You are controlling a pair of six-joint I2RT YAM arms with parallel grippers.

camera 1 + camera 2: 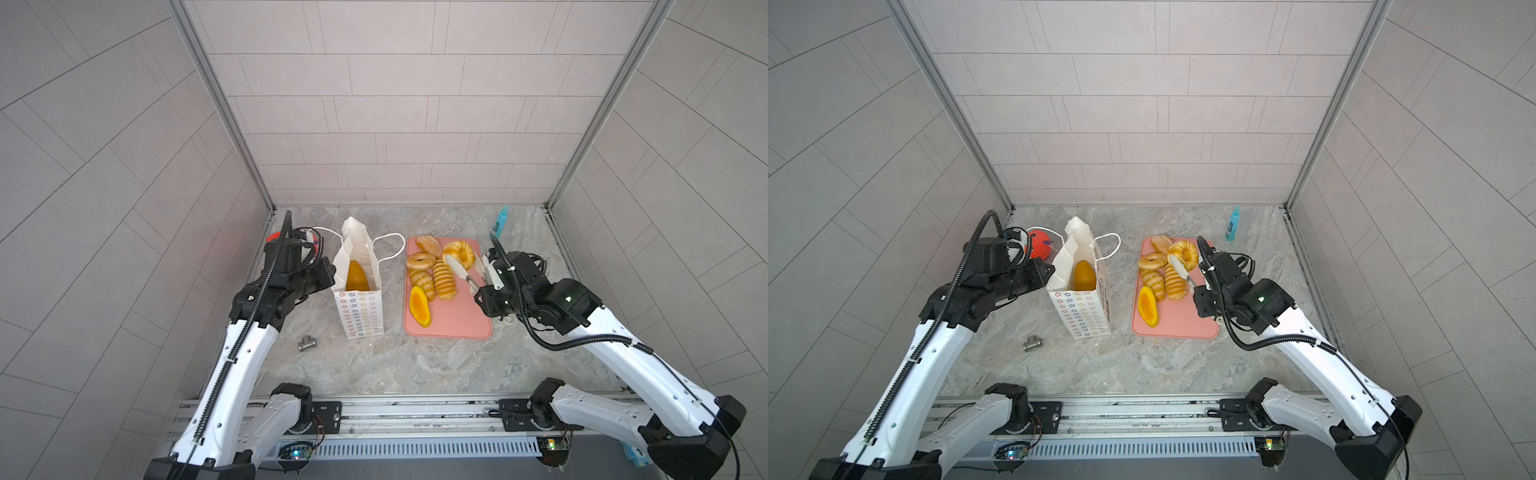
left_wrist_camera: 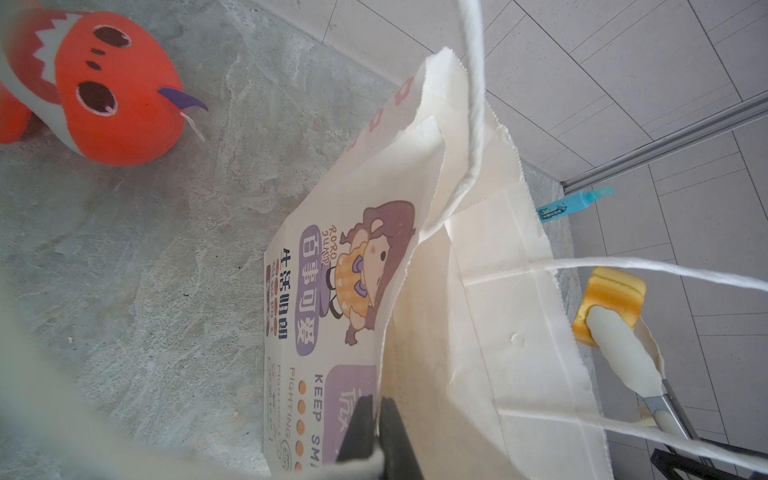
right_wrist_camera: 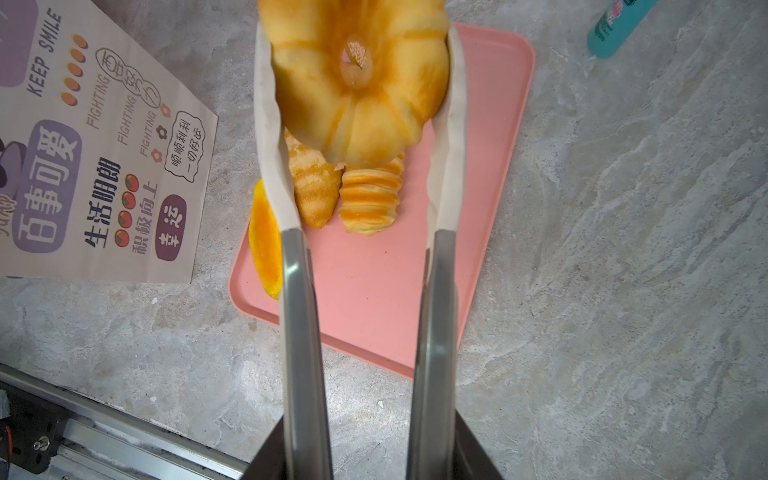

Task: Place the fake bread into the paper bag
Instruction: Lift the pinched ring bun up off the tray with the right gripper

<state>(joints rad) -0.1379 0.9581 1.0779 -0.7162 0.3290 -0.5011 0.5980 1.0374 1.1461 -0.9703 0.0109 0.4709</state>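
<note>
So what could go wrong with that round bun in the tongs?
1. The round bun sits only between the soft tips of the tongs, so it might slip out on the way over.
2. The mouth of the paper bag is narrow and a long loaf already stands inside, so the bun could catch the rim.
3. The left gripper pinches just one bag wall; a bump might tip it.
</note>
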